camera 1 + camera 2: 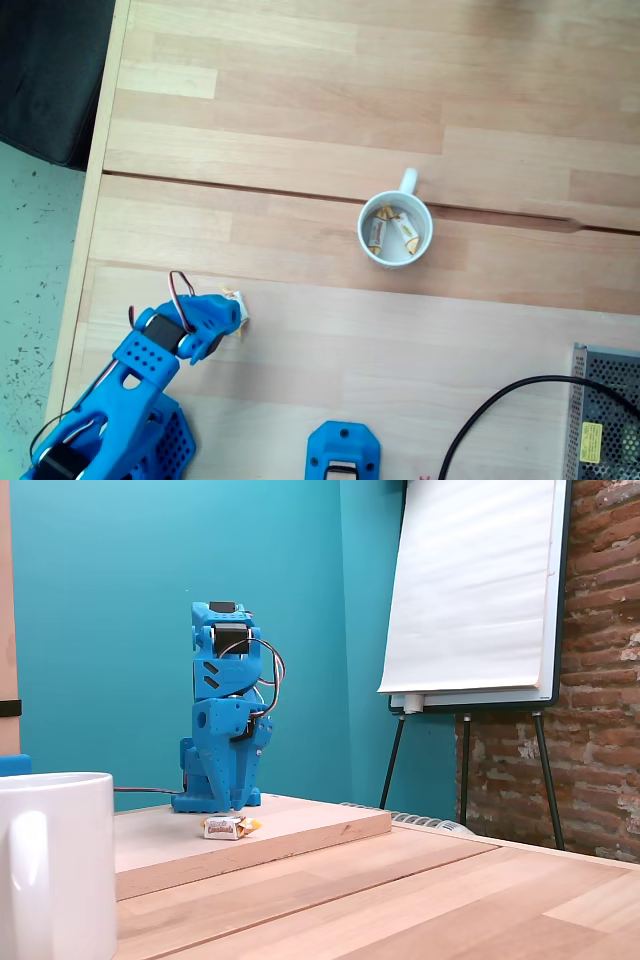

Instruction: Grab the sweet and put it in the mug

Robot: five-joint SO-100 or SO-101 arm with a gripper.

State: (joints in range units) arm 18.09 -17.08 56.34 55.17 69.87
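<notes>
- Down at the near-left corner of the table in the top-down fixed view, the gripper (232,318) sits right on the sweet (237,300).
- Can't tell how wide its jaws are or if they've got it.
- From the low fixed view, the sweet (229,827) lies flat, long axis crosswise.
- Mug (396,232) is well off up-right, with two sweets inside.

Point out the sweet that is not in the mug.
The sweet on the table beside the gripper. The two other sweets lie inside the mug.
</notes>
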